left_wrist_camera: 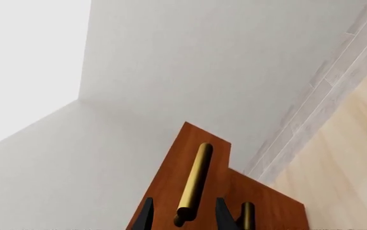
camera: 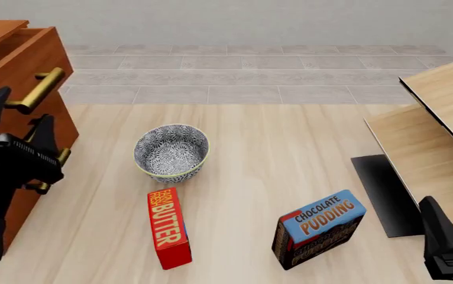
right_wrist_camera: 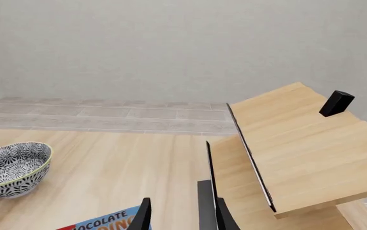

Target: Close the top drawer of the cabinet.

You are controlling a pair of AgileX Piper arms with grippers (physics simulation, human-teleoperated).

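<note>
The top drawer of the cabinet stands pulled out a little at the far left of the table; its front is proud of the drawers under it. It is stiff wood on a slide, so I judge it will not bend or break and will need only a steady push straight inward. The best place to push is the flat front beside the handle, or the brass bar itself, which looks smooth and perhaps slippery.

The left claw is just in front of this drawer, fingers spread and holding nothing. In the left wrist view the handle lies between the two finger tips, but I cannot tell if they touch it. The arm reaches forward and to the left, tilted up toward the drawer front.

The right claw rests low, well apart from the cabinet, fingers parted and empty, with the pudding box near it.
</note>
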